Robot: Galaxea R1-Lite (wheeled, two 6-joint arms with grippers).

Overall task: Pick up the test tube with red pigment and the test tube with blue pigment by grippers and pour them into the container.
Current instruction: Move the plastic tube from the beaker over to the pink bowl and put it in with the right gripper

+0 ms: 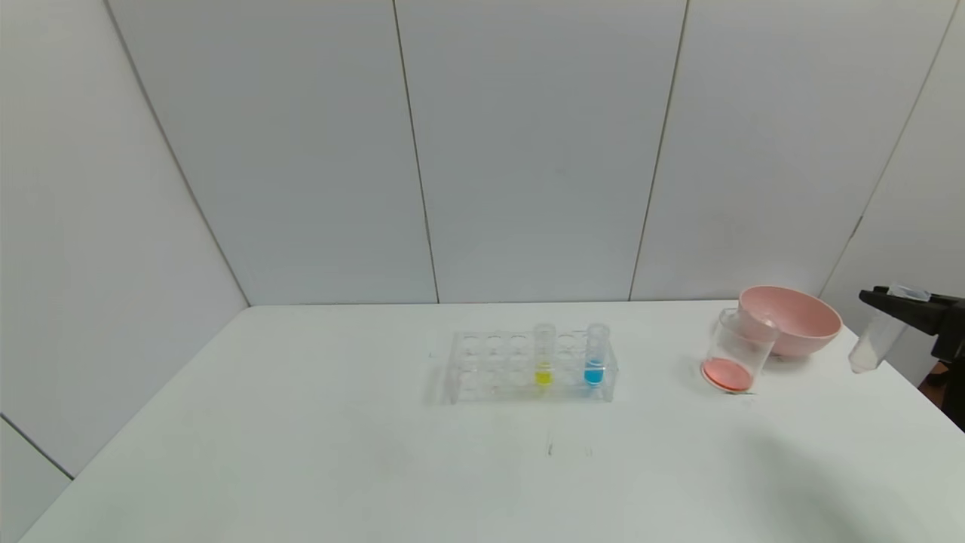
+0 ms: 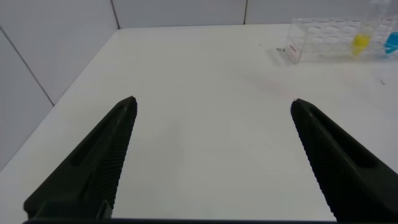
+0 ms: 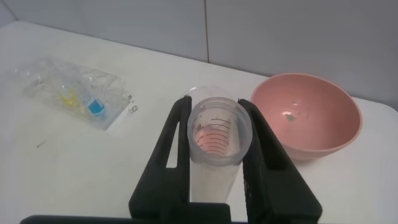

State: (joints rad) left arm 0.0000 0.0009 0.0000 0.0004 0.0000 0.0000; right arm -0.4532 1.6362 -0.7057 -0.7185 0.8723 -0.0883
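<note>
Clamped on the emptied red test tube, my right gripper hovers at 3 o'clock of the container, left gripper wide; blue test tube racked, so discard gently, then grip below its rim.

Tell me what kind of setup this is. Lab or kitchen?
Likely a mock chemistry bench, not a real lab: a clear rack holding tubes of yellow and blue liquid, a beaker with red liquid, and a pink bowl, all on a bare white table walled by plain grey panels.
</note>
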